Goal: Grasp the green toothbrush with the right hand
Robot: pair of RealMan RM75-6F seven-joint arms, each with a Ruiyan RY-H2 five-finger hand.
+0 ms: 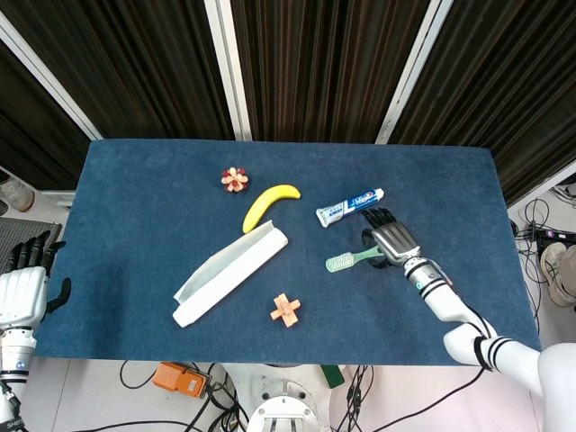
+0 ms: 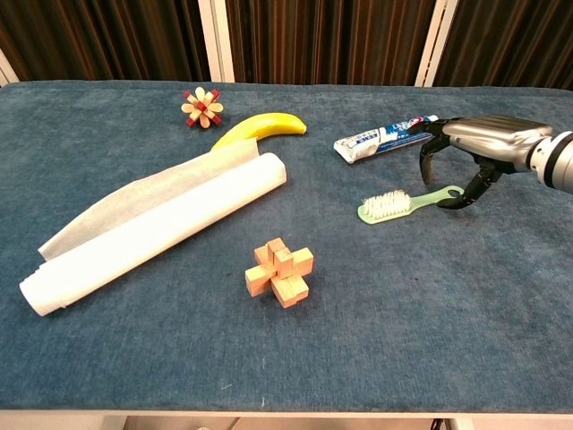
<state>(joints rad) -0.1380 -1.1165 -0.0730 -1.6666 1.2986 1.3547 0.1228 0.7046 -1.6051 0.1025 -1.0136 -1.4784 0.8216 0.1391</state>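
Observation:
The green toothbrush [image 1: 346,260] [image 2: 394,204] lies flat on the blue table [image 1: 135,207], white bristles up at its left end and the looped handle pointing right. My right hand [image 1: 392,241] [image 2: 474,143] arches over the handle end with its fingers spread. The fingers [image 2: 426,161] hang on the far side of the handle and the thumb tip comes down by the loop; nothing is gripped. My left hand [image 1: 23,286] hangs off the table's left edge, fingers straight and holding nothing; it appears only in the head view.
A toothpaste tube [image 1: 349,207] [image 2: 380,138] lies just behind the right hand. Further left are a banana [image 1: 269,205] [image 2: 260,128], a white paper roll [image 1: 229,273] [image 2: 152,228], a wooden cross puzzle [image 1: 285,310] [image 2: 279,271] and a red-and-wood burr [image 1: 235,179] [image 2: 202,107].

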